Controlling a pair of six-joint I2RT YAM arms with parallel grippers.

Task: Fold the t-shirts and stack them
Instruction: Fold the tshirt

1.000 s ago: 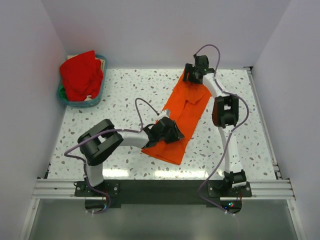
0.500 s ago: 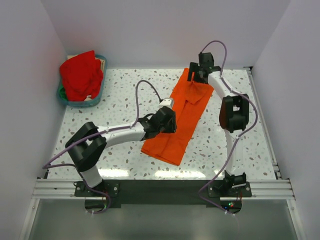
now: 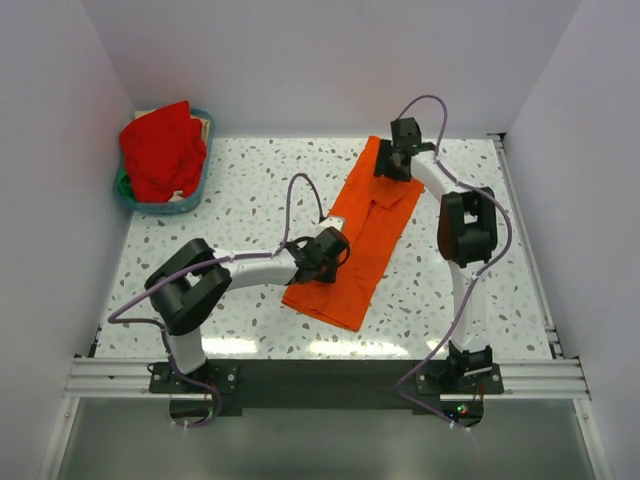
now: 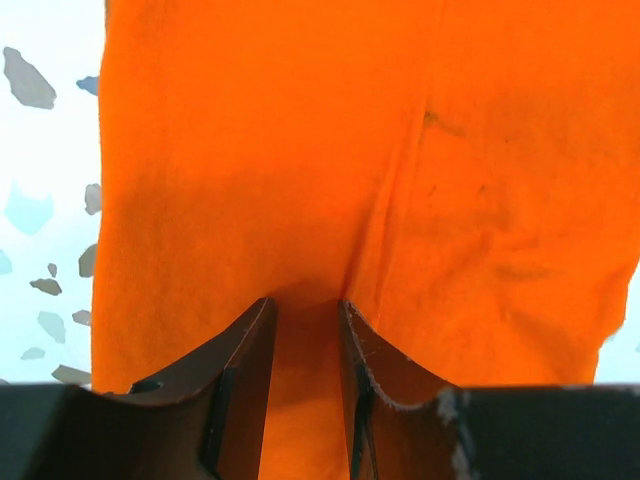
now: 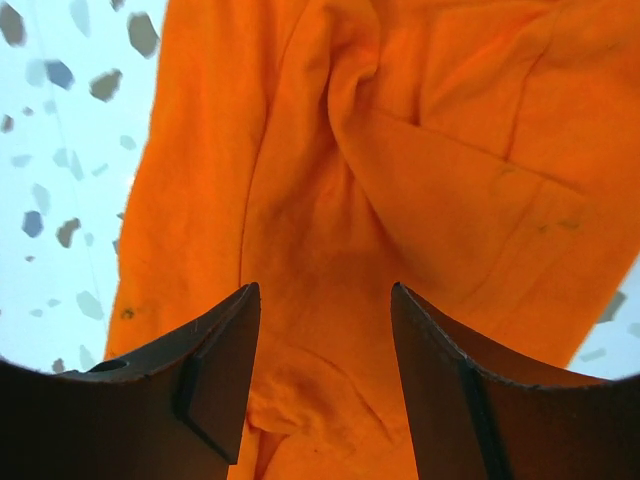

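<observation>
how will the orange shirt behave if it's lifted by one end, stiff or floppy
Probably floppy: the orange shirt lies flat in soft folds and looks wrinkled in the right wrist view, so it would likely drape and unfold. It looks thin, so it is likely light. Pushed across the table, it would probably bunch rather than slide whole.

Open table (image 3: 240, 180) lies left of the orange t-shirt (image 3: 375, 215); the basket (image 3: 150, 209) holding the red t-shirt (image 3: 160, 150) blocks the far-left corner.
</observation>
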